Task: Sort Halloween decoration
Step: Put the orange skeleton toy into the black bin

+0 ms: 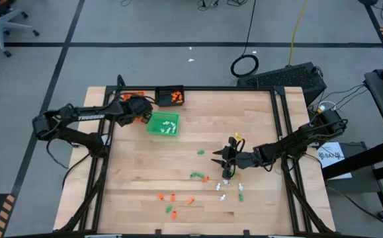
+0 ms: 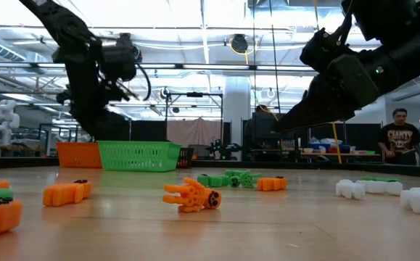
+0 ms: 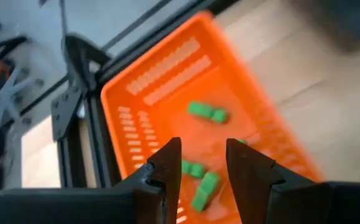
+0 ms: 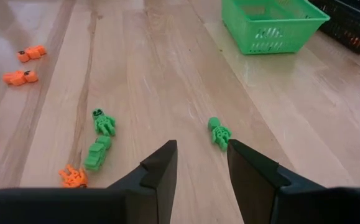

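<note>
With green pieces (image 3: 206,112) lying in the orange tray (image 3: 161,74) under the parted, empty left claw (image 3: 203,163), lift it clear, then drop the open right claw (image 4: 201,163) squarely over the nearby green skeleton (image 4: 218,132) on the counter (image 4: 142,74)

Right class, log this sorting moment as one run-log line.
left gripper: open over orange tray holding green pieces | right gripper: open, empty, just short of green skeleton | table: pieces unsorted
</note>
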Controlling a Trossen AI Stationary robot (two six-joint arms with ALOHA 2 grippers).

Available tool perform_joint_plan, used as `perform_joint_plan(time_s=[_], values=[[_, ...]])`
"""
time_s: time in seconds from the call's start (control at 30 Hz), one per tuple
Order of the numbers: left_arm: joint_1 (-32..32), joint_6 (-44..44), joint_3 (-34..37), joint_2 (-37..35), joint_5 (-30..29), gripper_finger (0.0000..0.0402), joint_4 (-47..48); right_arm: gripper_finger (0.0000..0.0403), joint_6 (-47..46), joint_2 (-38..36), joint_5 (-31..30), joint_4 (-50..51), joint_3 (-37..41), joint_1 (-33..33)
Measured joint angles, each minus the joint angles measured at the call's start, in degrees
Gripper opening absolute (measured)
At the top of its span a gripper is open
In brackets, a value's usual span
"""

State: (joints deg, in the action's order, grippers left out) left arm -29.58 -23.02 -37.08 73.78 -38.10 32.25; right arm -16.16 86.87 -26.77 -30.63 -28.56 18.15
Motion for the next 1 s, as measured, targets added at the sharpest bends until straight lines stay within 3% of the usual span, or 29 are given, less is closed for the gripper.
perform_joint_plan(time_s=[0.17, 0.33, 0.67, 0.87, 1.0], values=[[8.8, 0.5, 0.0, -6.4, 3.7, 0.0121, 0.6, 0.0125, -1.4, 0.0, 0.0, 0.0, 0.0, 0.0], [22.1, -3.2, 0.0, -11.3, 9.1, 0.0121, 0.7, 0.0125, -2.6, 0.0, -0.1, 0.0, 0.0, 0.0], [48.9, -6.6, 0.0, -11.7, 9.4, 0.0121, -2.2, 0.0125, -6.7, 0.0, -0.1, -0.8, 0.0, 0.0], [60.1, 1.0, 0.0, -11.6, 9.6, 0.0121, -10.7, 0.0125, -9.3, 0.1, -0.2, -0.9, 0.0, 0.0], [65.8, 8.7, -0.1, -10.1, 13.3, 0.0121, -15.4, 0.0125, -9.1, 0.4, -0.2, -0.6, 0.0, 0.0]])
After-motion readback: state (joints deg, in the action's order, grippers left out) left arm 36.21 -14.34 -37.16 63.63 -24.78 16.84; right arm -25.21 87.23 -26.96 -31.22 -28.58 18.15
